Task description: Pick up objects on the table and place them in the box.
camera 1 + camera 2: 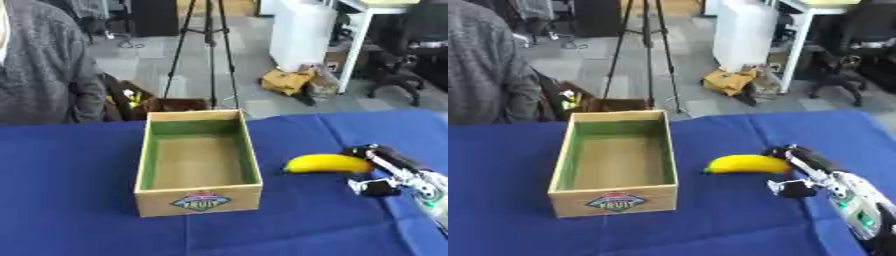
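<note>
Banana (327, 163): one, right hand (800, 170) touching; box (198, 200): one.

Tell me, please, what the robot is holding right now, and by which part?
Nothing; the right hand is open, its fingers round the banana's right end.

Even, bright indoor light, soft blur throughout, floor (131, 65) behind paler and washed, faint shadow under the banana (328, 163) on the tabletop (70, 200), box (199, 198) interior slightly shaded, no glare
</note>
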Available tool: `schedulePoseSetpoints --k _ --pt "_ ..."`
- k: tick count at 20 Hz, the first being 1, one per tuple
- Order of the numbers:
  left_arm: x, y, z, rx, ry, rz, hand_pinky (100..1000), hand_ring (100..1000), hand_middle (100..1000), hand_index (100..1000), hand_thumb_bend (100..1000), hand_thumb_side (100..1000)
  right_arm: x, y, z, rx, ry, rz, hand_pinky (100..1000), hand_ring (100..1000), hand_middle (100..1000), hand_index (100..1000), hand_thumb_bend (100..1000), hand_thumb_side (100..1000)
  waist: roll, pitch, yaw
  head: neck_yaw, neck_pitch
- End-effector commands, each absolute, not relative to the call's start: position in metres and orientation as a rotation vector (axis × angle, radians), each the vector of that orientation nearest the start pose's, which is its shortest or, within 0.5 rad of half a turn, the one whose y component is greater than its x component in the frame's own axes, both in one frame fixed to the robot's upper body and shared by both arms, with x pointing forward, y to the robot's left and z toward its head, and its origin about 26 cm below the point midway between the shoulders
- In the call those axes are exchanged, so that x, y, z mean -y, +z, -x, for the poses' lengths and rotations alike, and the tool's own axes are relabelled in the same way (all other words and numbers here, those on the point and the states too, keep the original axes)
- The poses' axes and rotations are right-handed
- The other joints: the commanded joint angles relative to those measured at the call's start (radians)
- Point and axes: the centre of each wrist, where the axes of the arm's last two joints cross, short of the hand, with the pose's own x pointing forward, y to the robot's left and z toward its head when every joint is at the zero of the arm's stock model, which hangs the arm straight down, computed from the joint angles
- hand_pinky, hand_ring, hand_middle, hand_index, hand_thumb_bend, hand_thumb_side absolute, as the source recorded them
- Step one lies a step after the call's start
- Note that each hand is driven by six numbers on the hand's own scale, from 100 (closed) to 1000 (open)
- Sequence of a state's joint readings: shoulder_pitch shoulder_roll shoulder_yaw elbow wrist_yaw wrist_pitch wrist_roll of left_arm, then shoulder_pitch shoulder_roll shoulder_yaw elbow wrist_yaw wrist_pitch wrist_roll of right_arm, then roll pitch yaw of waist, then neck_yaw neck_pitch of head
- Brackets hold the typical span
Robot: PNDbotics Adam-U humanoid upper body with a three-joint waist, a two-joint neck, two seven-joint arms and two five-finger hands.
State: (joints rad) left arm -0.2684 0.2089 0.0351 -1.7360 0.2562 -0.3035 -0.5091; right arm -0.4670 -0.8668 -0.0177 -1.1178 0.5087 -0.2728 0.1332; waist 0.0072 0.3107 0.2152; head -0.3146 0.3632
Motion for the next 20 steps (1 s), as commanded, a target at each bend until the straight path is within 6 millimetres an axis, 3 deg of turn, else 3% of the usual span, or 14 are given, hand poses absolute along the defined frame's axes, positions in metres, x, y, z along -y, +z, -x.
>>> schedulePoseSetpoints --k 1,9,15,20 --pt "-0.2668 0.1301 -0.3301 2.263 -0.624 0.398 722 519 500 728 259 966 0.4916 0.1903 -0.359 1.442 1.108 1.078 694 725 586 863 100 289 -0.002 -0.022 -0.002 -0.002 -0.012" --pt "-0.267 0.1299 -0.33 2.263 -0.623 0.397 722 520 500 727 259 966 0.4922 0.1892 -0.3587 1.426 1.129 1.057 709 757 637 873 100 342 -0.002 -0.022 -0.005 -0.003 -0.012" --pt "-0.2669 0.1298 -0.3299 2.262 -0.623 0.398 721 520 500 727 260 967 0.4915 0.1887 -0.3591 1.42 1.154 1.039 724 812 702 883 100 509 -0.001 -0.021 -0.006 -0.003 -0.011" --pt "-0.2668 0.1296 -0.3298 2.262 -0.622 0.398 721 520 500 727 260 967 0.4908 0.1882 -0.3599 1.417 1.164 1.034 724 813 704 882 100 516 -0.001 -0.021 -0.005 -0.004 -0.011"
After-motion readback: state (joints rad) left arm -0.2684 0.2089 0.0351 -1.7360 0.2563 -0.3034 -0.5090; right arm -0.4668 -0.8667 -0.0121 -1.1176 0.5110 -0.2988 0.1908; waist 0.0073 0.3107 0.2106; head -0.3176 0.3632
